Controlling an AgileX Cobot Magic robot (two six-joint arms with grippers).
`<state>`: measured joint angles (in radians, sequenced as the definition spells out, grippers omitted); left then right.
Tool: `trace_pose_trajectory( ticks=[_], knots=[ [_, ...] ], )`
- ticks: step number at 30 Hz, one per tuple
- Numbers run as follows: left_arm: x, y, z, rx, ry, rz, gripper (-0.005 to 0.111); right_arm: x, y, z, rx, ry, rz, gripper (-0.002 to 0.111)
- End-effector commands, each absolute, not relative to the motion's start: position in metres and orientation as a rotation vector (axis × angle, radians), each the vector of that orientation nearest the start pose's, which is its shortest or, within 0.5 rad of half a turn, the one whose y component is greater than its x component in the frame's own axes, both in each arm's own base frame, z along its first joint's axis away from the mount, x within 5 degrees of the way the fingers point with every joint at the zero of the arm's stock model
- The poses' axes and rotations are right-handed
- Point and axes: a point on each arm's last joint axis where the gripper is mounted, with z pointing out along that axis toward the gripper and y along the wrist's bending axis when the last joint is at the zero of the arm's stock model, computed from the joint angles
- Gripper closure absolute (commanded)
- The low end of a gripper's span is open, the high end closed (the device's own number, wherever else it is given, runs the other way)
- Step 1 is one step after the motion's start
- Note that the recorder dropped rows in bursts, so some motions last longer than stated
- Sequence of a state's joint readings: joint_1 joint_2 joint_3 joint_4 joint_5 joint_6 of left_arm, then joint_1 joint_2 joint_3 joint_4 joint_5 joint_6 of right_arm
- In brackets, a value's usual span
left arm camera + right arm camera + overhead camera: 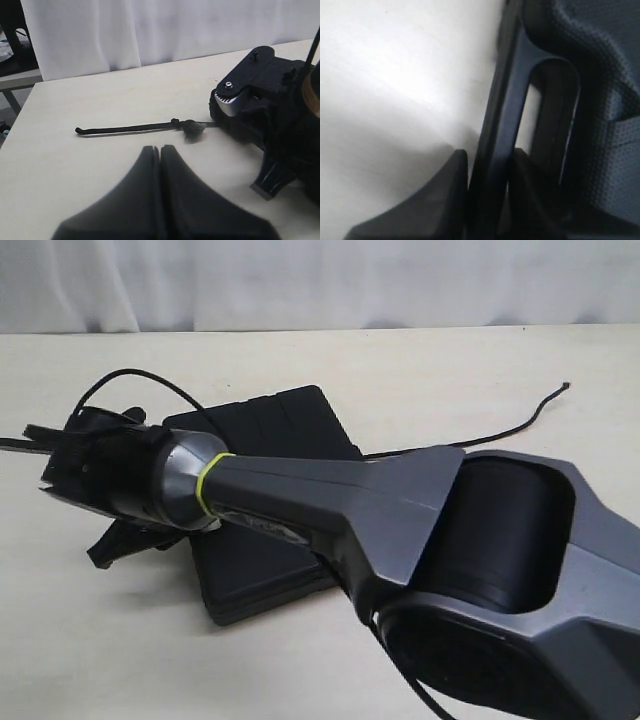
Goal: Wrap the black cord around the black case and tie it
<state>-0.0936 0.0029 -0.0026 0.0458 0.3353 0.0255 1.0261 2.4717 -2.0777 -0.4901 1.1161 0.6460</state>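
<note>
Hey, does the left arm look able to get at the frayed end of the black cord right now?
Probably yes. The black cord lies on the table just ahead of the left pincer, nothing between; the shut pincer must open first.

Tabletop [330,355]: pale cream, matte, with faint wood grain; it fills most of the exterior view.
Backdrop [320,280]: white curtain in soft vertical folds, hanging just behind the tabletop's far edge.
Side furniture [17,80]: grey ledge on a slanted leg, beyond the tabletop's corner in the left wrist view.
Light: soft and even, with dim, blurred shadows on the tabletop.
</note>
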Motion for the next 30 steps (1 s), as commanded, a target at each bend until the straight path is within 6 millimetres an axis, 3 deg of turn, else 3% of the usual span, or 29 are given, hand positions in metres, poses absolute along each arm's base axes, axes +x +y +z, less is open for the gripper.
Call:
trace_pose_trajectory(
  ticks=[1,3,8,13,17,22,30],
  knots=[
    [0.054,-0.004,0.184,0.128,1.802,-0.01,0.107,0.313,0.403,0.126,-0.794,2.661,-0.19,0.104],
    [0.054,-0.004,0.184,0.128,1.802,-0.01,0.107,0.316,0.4,0.13,-0.789,2.687,-0.138,0.104],
    [0.054,-0.004,0.184,0.128,1.802,-0.01,0.107,0.329,0.376,0.194,-0.751,2.668,-0.064,0.104],
    [0.054,-0.004,0.184,0.128,1.802,-0.01,0.107,0.361,0.318,0.264,-0.544,2.633,-0.01,0.104],
    [0.054,-0.004,0.184,0.128,1.802,-0.01,0.107,0.38,0.282,0.278,-0.436,2.677,0.005,0.104],
    [0.054,-0.004,0.184,0.128,1.802,-0.01,0.107,0.397,0.247,0.291,-0.371,2.716,0.143,0.104],
    [0.054,-0.004,0.184,0.128,1.802,-0.01,0.107,0.423,0.196,0.296,-0.273,2.749,0.344,0.104]
  ],
)
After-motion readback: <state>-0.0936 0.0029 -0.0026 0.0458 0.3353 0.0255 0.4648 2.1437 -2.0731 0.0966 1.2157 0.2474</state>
